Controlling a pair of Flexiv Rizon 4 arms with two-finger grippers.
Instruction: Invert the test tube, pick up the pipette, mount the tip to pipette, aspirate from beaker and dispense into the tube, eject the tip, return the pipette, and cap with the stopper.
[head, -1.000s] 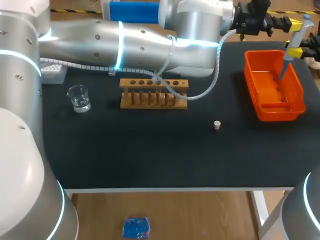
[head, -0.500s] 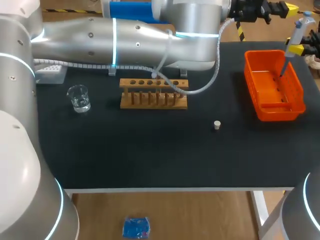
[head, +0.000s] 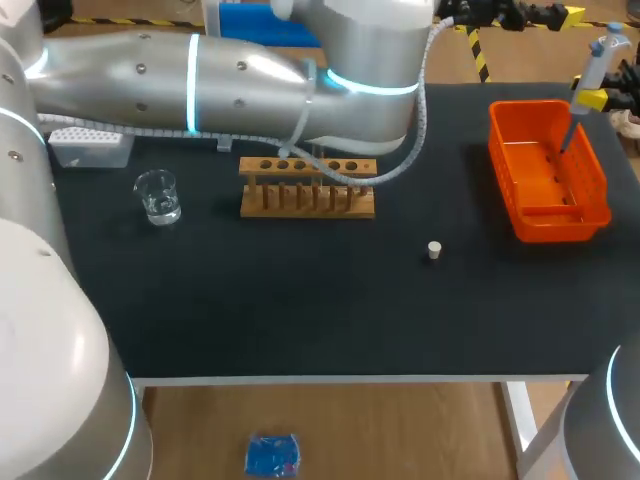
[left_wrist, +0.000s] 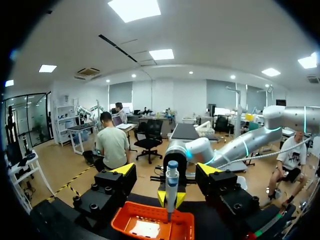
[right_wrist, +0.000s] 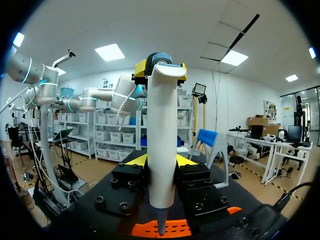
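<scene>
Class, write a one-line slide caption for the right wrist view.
Right gripper, jaws shut on a white plastic pipette, poised over the orange plastic basket.

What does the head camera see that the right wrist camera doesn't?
Only the head view shows the beaker, the rack and the stopper. Only the right wrist view shows the right gripper up close, its fingers squeezing the pipette from both sides. Both show the pipette held over the orange bin.
</scene>
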